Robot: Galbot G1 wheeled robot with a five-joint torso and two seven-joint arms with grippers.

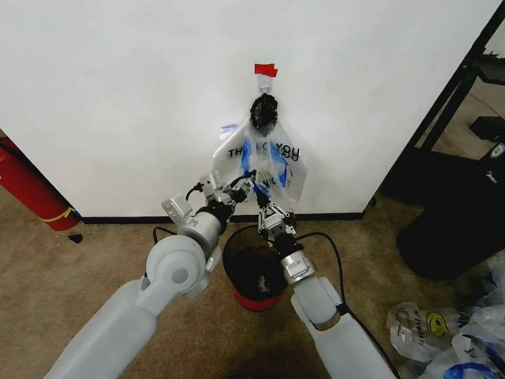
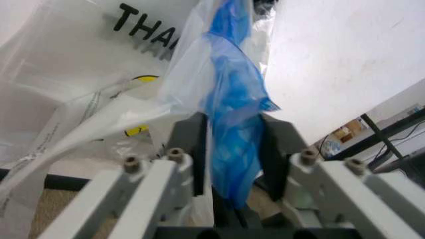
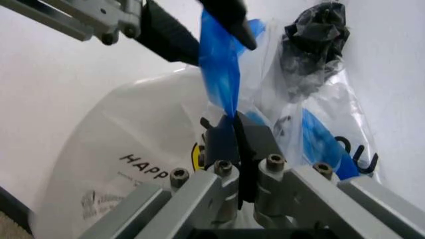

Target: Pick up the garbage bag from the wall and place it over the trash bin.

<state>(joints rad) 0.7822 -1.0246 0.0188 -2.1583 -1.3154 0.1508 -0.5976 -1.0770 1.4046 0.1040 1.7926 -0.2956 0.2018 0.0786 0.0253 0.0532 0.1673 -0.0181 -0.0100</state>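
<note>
Blue plastic strip (image 2: 232,144) of the thin translucent white garbage bag (image 1: 264,166) sits between the black pads of my left gripper (image 2: 232,164), whose jaws stand close on either side of it and are closing on it. My right gripper (image 3: 236,144) has its jaws pressed together on the lower end of that same blue strip, with the left gripper's dark fingers (image 3: 169,35) still open around the strip higher up, just beyond mine. From my head, both grey arms reach forward side by side, left gripper (image 1: 237,188) and right gripper (image 1: 267,209) close together at the bottom edge of the bag. Directly below them, on the brown carpet (image 1: 102,253), stands the small round black wire-mesh trash bin (image 1: 252,272) with its red base, between my two forearms and near the black baseboard. Beyond, the bag hangs flat against the plain white painted wall (image 1: 118,95), its black lettering partly visible, its dark bunched handles gathered at a small hook (image 1: 263,96) just under a piece of red tape (image 1: 266,70).
</note>
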